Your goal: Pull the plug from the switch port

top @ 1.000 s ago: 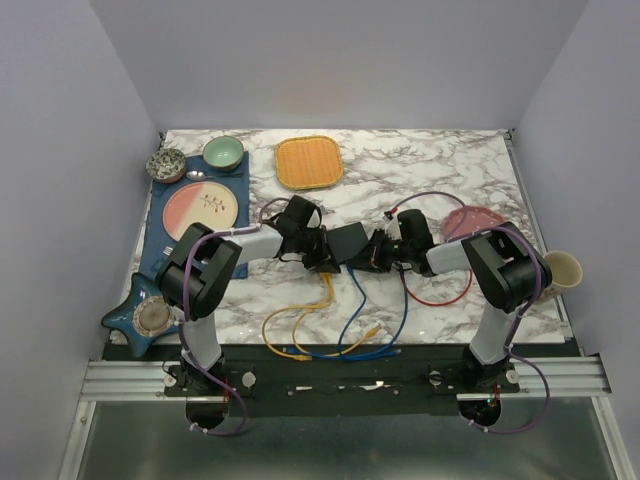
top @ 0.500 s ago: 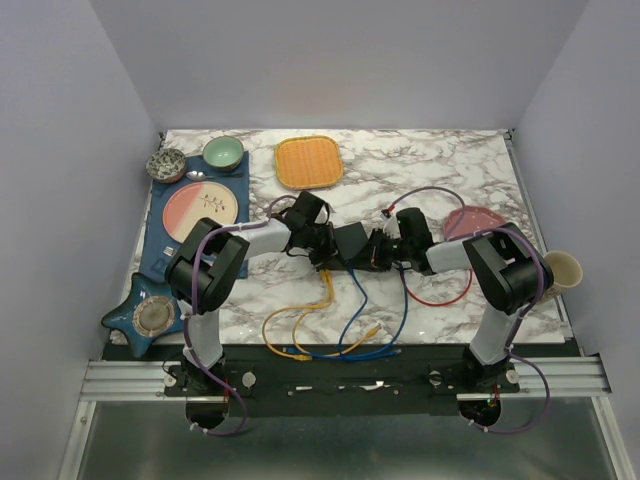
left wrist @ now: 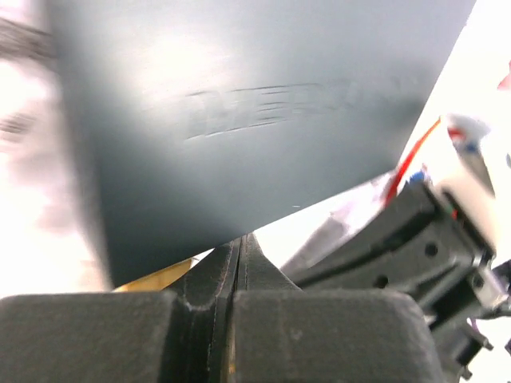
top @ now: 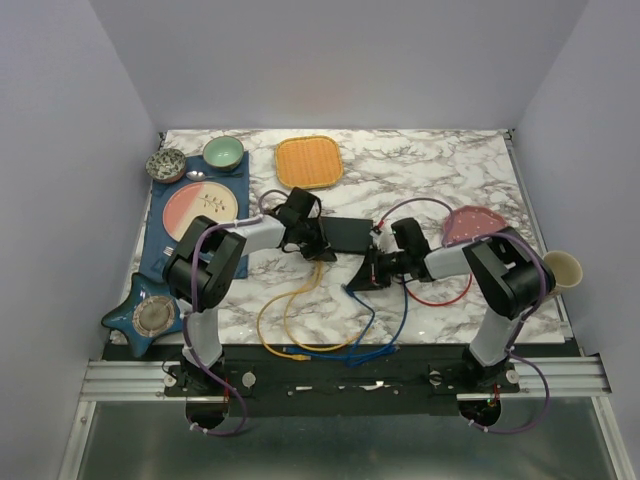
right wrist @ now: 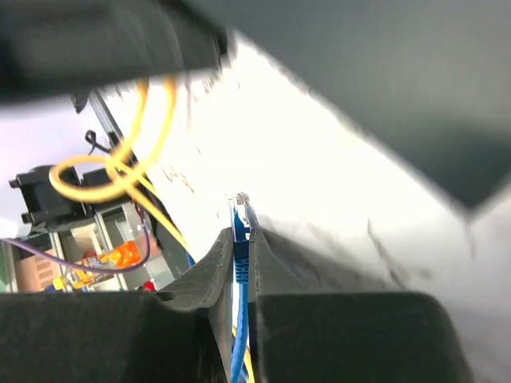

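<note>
Where the cables trail toward the near edge of the table point(top: 440, 170), a yellow cable point(right wrist: 168, 104) and a blue cable point(right wrist: 237, 335) cross, and their loose ends are easy to tell apart by colour from above. Just beyond them, the right end effector point(right wrist: 239, 239) has its fingers closed tight on the blue cable directly behind the plug point(right wrist: 239, 206). The plug's clear tip pokes past the fingertips into open air and touches nothing; its latch is too blurred to make out. A red cable point(top: 440, 302) loops on the marble beneath the right arm, partly covered by it.

Farther on, the switch point(top: 345, 235) lies near the middle of the table, apart from the plug. Its socket row shows in no view, and both wrist views give only a dark, blurred slab cut off by the frame. The left end effector point(left wrist: 242, 243) is fully closed, finger against finger, at the switch's left side. It does not nip the casing but sits beside it. The yellow cable runs up to the switch's near left corner, where its end is hidden.

Bare marble lies open behind and to the right of the switch, up to an orange mat point(top: 308, 162) at the far edge and a pink dish point(top: 470, 222) by the right arm. Dishes on a blue placemat point(top: 155, 255) crowd the left edge.
</note>
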